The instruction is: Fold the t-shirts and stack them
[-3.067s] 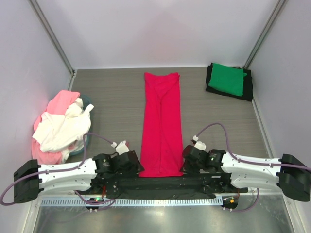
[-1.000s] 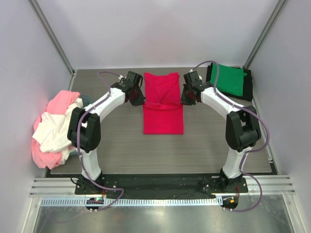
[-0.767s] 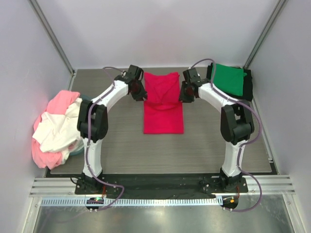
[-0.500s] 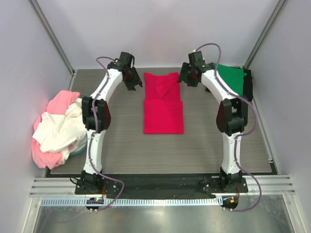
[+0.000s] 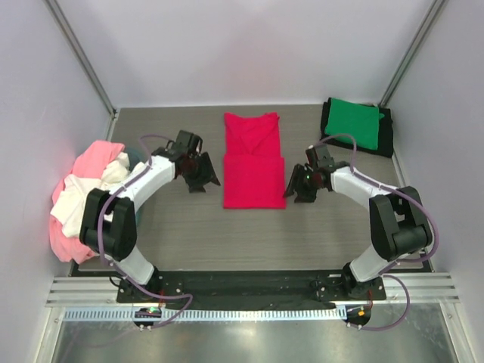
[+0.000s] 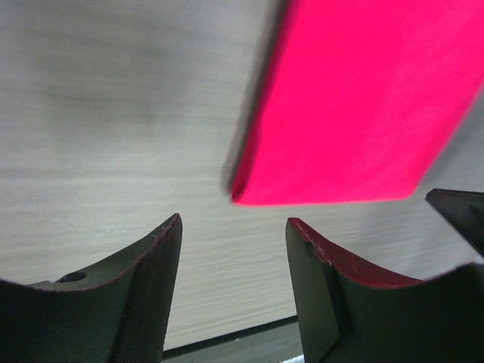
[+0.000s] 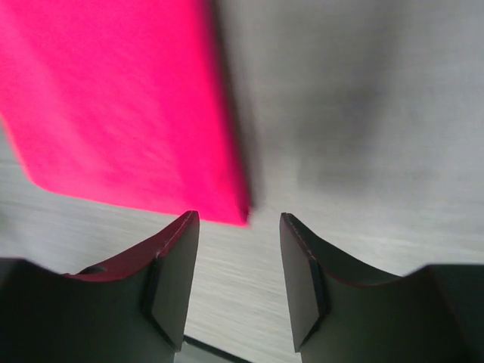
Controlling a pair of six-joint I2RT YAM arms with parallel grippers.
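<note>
Grey wood-grain tabletop [image 5: 189, 227] with folded crimson t-shirt [image 5: 254, 160] lying centred. Left jaws and right jaws partly open, empty, flanking its near half, apart from cloth. Left arm [image 5: 144, 178] and right arm [image 5: 355, 181] bent low, angled inward.

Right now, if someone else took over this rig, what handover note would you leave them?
Left claw: open, empty, just left of the red shirt.
Right claw: open, empty, just right of it.
The red shirt lies mid-table, partly folded, not stacked.
Done: green shirt folded on top of the black shirt, far right corner.
To do: finish the red shirt and stack it, then fold the pink and white pile at the left edge.
</note>
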